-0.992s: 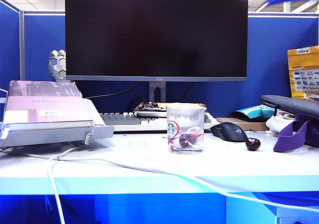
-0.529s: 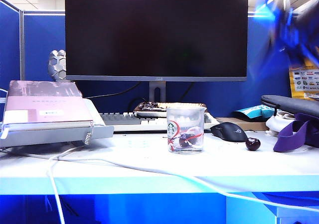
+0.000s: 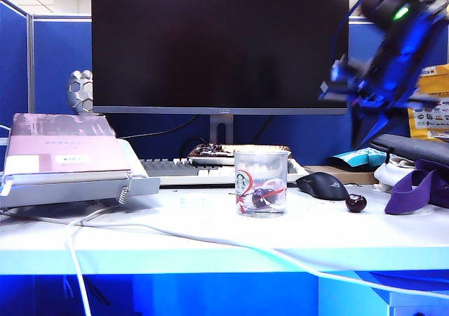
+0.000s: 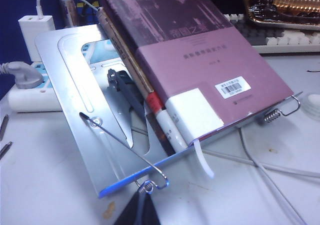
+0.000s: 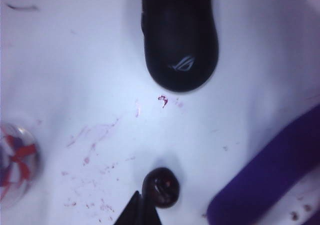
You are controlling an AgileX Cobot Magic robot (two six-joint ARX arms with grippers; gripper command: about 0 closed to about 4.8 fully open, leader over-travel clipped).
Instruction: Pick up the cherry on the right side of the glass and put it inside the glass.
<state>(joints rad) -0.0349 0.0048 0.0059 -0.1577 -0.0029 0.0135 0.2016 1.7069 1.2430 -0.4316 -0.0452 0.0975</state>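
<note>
Dark glossy cherry (image 3: 356, 203) on desk, right of upright clear glass (image 3: 261, 182)

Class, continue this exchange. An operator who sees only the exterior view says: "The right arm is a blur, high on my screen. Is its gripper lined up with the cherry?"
Observer: Roughly. The right wrist view looks down on the cherry, which shows just beside the right gripper, whose dark tip looks shut.
Operator: Is the table clean around it?
Observer: No. Reddish smears speckle the white table between the glass and the cherry.
Operator: I see no left arm. Where is it?
Observer: The left wrist view shows the left gripper as a dark tip by the metal book stand holding the purple book. It looks shut.
</note>
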